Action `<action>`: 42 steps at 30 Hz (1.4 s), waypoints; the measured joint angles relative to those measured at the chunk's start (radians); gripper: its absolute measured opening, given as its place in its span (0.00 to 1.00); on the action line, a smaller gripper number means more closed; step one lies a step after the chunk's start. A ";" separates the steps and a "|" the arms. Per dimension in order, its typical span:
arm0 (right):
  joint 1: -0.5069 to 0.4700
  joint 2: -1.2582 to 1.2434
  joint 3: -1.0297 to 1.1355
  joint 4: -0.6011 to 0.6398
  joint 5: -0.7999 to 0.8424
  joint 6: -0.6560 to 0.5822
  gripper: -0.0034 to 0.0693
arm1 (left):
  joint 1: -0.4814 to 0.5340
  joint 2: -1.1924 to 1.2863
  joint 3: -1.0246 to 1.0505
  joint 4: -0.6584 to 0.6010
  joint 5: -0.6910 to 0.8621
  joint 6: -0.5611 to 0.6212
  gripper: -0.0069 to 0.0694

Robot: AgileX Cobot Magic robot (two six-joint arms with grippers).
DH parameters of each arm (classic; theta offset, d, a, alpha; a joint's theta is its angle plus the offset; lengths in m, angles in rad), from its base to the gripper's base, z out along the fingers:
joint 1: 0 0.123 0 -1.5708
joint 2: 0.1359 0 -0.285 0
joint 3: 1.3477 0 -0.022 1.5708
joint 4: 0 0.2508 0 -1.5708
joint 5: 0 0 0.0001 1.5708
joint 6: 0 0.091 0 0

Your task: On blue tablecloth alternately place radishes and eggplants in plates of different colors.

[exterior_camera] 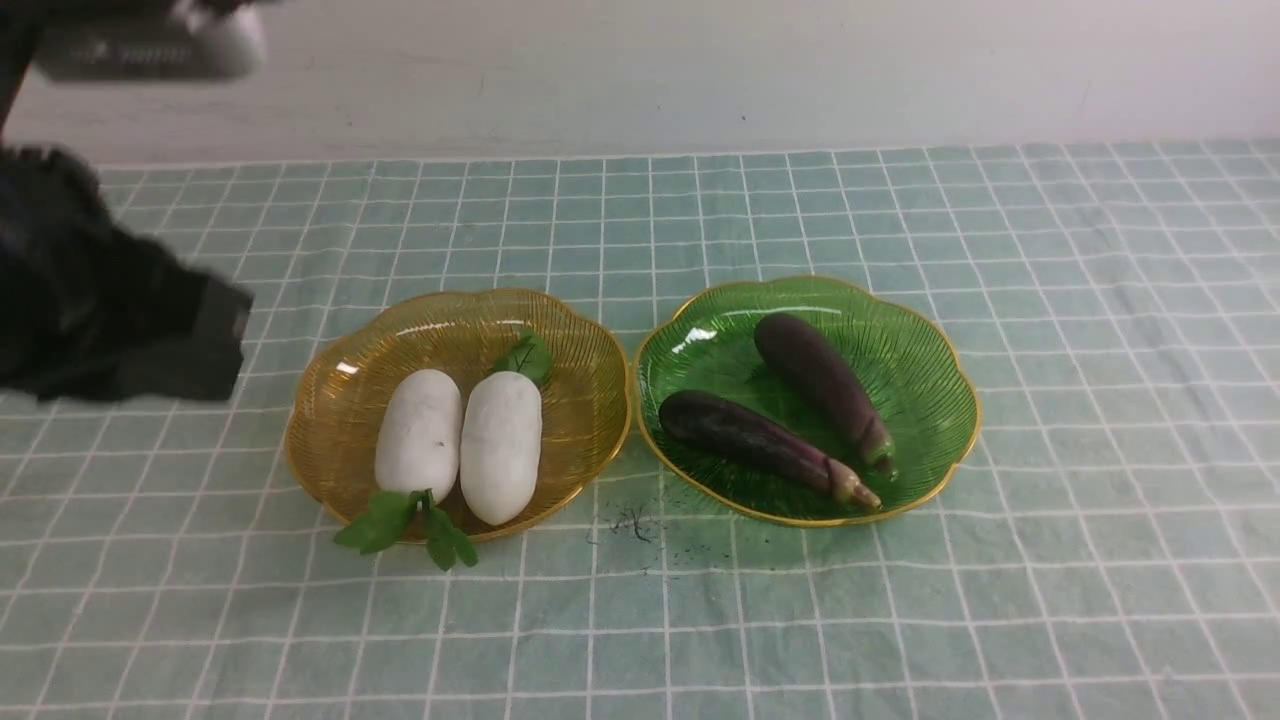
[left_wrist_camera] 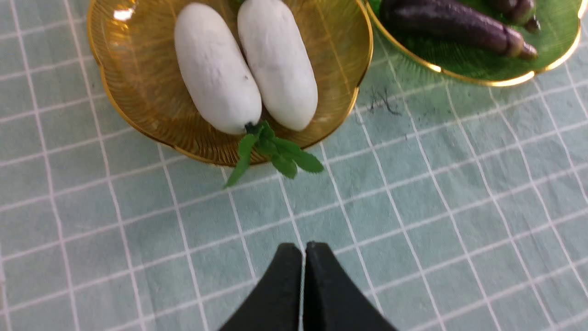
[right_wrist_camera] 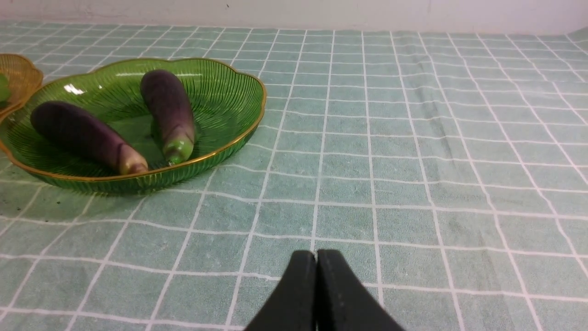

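With both radishes lying side by side in the amber plate [exterior_camera: 330, 420] and both eggplants in the green plate [exterior_camera: 930, 390], the sorting looks to me finished, or all but. The left radish [exterior_camera: 419, 434] and the right radish [exterior_camera: 501, 446] touch along their flanks; the first has its leaves spilling over the near rim onto the blue tablecloth [exterior_camera: 1000, 560], the second has its tuft pointing away toward the wall. The near eggplant [exterior_camera: 750, 440] and the far eggplant [exterior_camera: 822, 380] lie at an angle to one another, stems toward the near right rim, apart at the fat ends. The two plates sit just beside each other, rims nearly meeting.

Nothing is held. The left gripper [left_wrist_camera: 304, 257] hangs over bare cloth on the near side of the amber plate, jaws pressed together and empty; the right gripper [right_wrist_camera: 316, 264] is likewise clenched on nothing, low over the cloth to the right of the green plate.

My guess is that no vegetable remains to move, so the next move calls only for the arms to draw clear without catching the overhanging leaves.
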 joint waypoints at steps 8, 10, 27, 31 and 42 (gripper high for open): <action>0.000 0.000 0.000 -0.001 0.000 -0.004 0.03 | 0.000 -0.288 0.389 -0.021 -0.488 0.003 0.08; 0.000 0.000 0.000 -0.001 0.000 -0.004 0.03 | 0.000 -0.319 0.421 -0.029 -0.550 0.000 0.08; 0.000 0.000 0.000 -0.001 0.000 -0.007 0.03 | 0.000 -0.347 0.475 0.015 -0.594 -0.001 0.08; 0.000 0.000 0.000 -0.001 0.000 -0.007 0.03 | 0.000 -0.347 0.475 0.097 -0.560 -0.003 0.08; 0.000 0.000 0.000 -0.002 -0.001 -0.007 0.03 | 0.006 -0.365 0.483 0.207 -0.511 -0.054 0.08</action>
